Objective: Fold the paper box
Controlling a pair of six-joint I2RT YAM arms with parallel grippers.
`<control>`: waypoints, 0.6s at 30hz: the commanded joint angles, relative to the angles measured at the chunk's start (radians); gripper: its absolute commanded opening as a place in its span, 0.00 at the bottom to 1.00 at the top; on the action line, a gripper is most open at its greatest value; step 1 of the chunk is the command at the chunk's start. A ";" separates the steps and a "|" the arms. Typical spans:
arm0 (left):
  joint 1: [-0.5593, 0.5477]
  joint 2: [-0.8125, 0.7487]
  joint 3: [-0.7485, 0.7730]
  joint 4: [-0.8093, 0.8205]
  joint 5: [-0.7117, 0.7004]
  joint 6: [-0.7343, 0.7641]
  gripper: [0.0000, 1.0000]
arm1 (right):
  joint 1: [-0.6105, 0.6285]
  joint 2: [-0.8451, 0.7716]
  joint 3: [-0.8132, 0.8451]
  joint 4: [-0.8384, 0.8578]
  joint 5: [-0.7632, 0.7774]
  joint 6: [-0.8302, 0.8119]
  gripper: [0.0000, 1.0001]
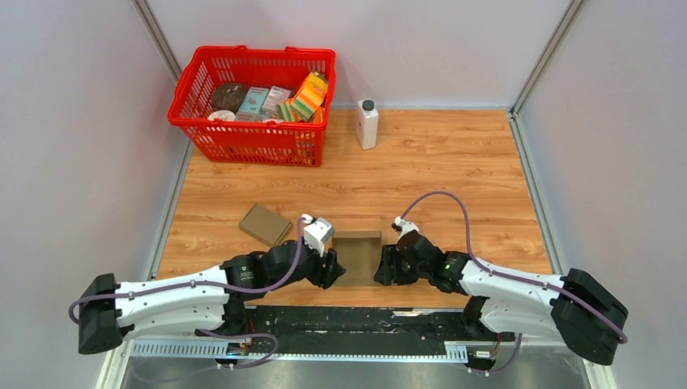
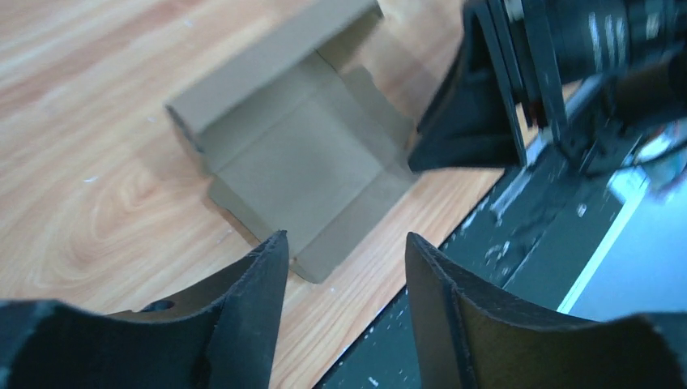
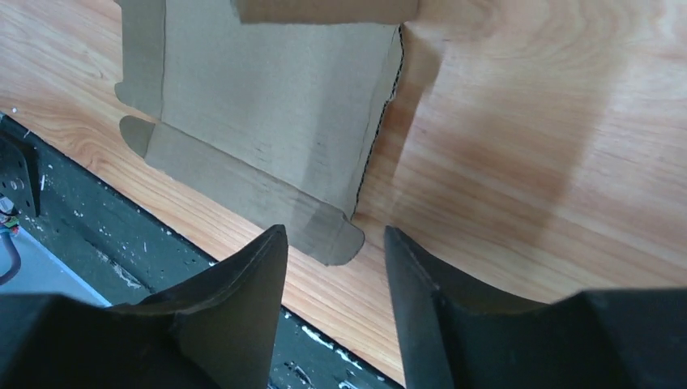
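Note:
A flat brown paper box blank (image 1: 357,256) lies on the wooden table near the front edge, its far flap standing up. It shows in the left wrist view (image 2: 308,154) and the right wrist view (image 3: 267,113). My left gripper (image 1: 334,271) is open and empty just left of the blank's near left corner; in its own view the gripper (image 2: 344,251) hovers over that corner. My right gripper (image 1: 381,271) is open and empty at the blank's right side; in its own view the gripper (image 3: 334,243) sits above the near corner tab.
A folded brown box (image 1: 265,224) lies left of the blank. A red basket (image 1: 253,138) with several packets stands at the back left, a white bottle (image 1: 367,123) beside it. The black rail (image 1: 356,324) runs along the table's front edge.

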 commanded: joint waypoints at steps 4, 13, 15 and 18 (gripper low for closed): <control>-0.128 0.362 0.173 0.025 0.052 0.298 0.66 | -0.066 0.165 0.029 0.201 -0.103 0.031 0.21; -0.249 0.680 0.349 -0.027 -0.068 0.542 0.76 | -0.218 0.122 0.021 0.118 -0.289 0.042 0.00; -0.261 0.713 0.380 -0.050 -0.075 0.554 0.77 | -0.256 0.093 0.023 0.089 -0.345 0.042 0.00; -0.284 0.785 0.432 -0.087 -0.107 0.582 0.77 | -0.286 0.070 0.038 0.045 -0.417 0.039 0.00</control>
